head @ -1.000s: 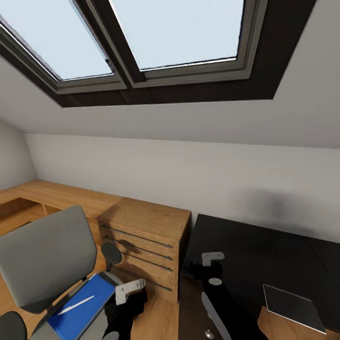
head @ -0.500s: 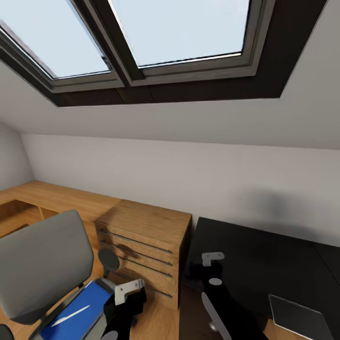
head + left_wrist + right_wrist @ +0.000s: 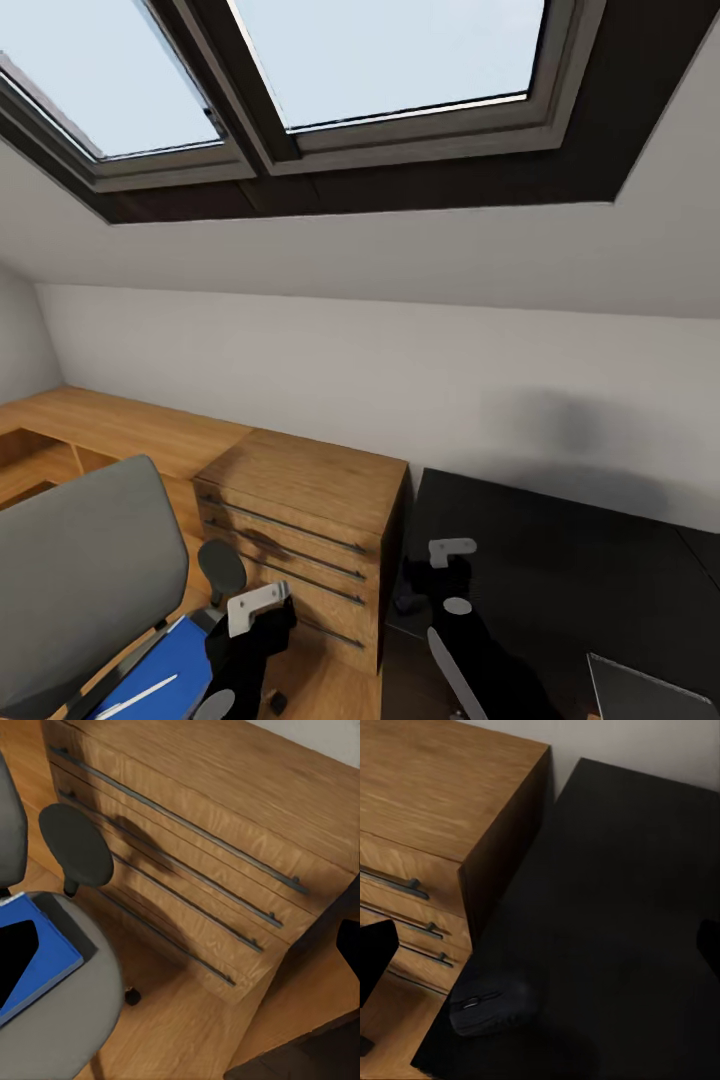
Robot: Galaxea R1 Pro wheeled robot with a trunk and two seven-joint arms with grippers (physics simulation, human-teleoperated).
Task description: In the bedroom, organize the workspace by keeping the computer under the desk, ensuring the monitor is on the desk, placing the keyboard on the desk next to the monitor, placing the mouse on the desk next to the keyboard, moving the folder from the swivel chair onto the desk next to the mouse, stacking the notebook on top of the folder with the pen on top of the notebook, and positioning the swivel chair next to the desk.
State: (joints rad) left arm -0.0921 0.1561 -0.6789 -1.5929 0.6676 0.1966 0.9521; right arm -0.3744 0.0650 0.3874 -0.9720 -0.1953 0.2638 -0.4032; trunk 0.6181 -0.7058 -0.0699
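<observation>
As the head camera moves forward toward the drawers and desk, the folder [image 3: 165, 665] on the swivel chair [image 3: 80, 580] slips toward the frame's edge, largely cut off; the mouse [image 3: 491, 1011] sits on the black surface [image 3: 560, 560]. Both end effectors are open.

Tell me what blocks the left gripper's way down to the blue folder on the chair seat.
Nothing visible does. In the head view the left gripper hangs just above the folder, which lies on the swivel chair seat. A slim white pen rests on the folder; the chair's black armrest stands beside it, off to the dresser side.
</observation>
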